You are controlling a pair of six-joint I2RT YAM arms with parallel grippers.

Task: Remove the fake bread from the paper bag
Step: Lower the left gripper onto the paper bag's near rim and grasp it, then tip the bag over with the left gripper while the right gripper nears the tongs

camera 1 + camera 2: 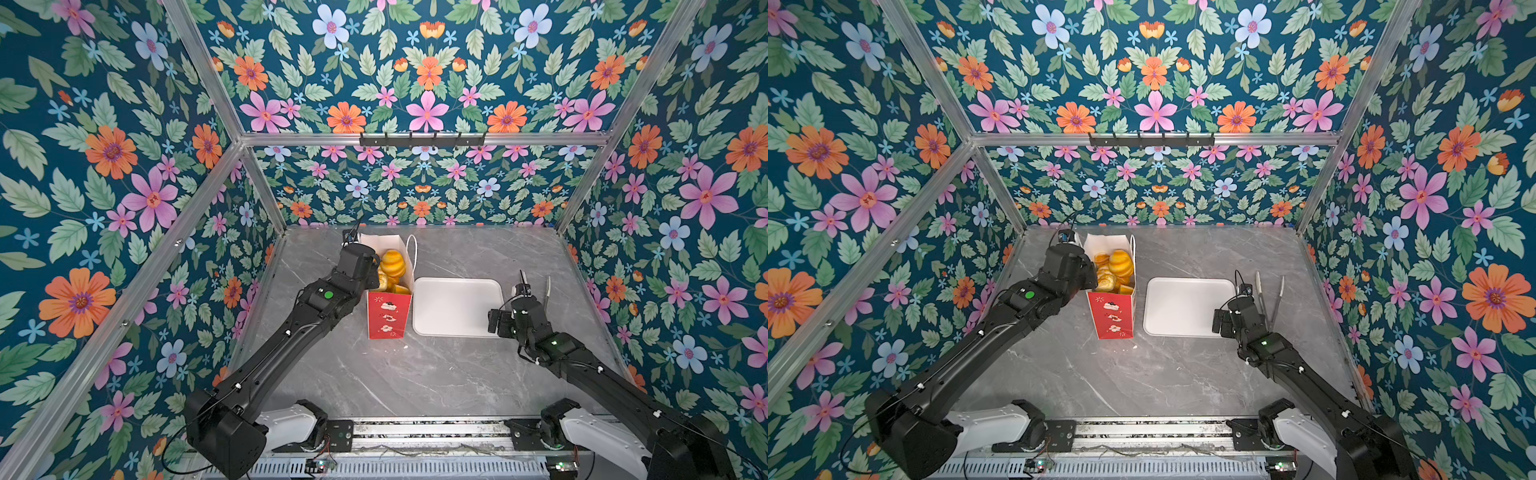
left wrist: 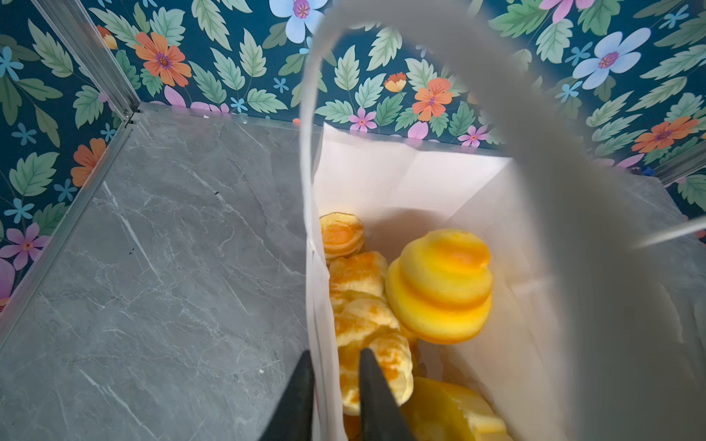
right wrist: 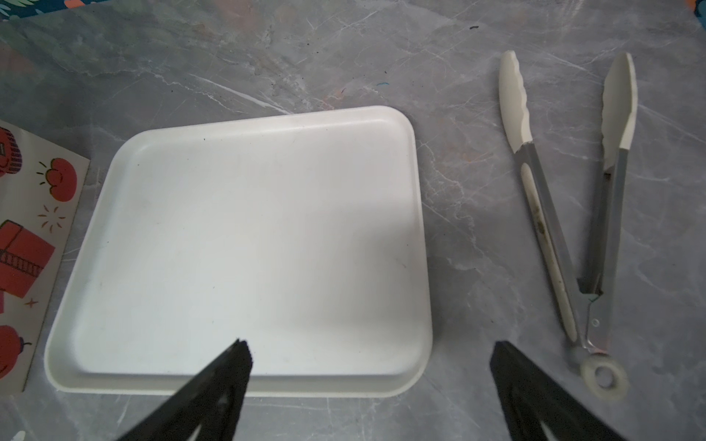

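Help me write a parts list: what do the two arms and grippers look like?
Both the left arm and right arm are matte black, boxy-jointed, on white bases, with white cable clips along them. Each carries a green light. The left gripper and right gripper have slim, tapering black fingers.

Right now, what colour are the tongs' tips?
White tips on grey metal tongs; clearest in the right wrist view.
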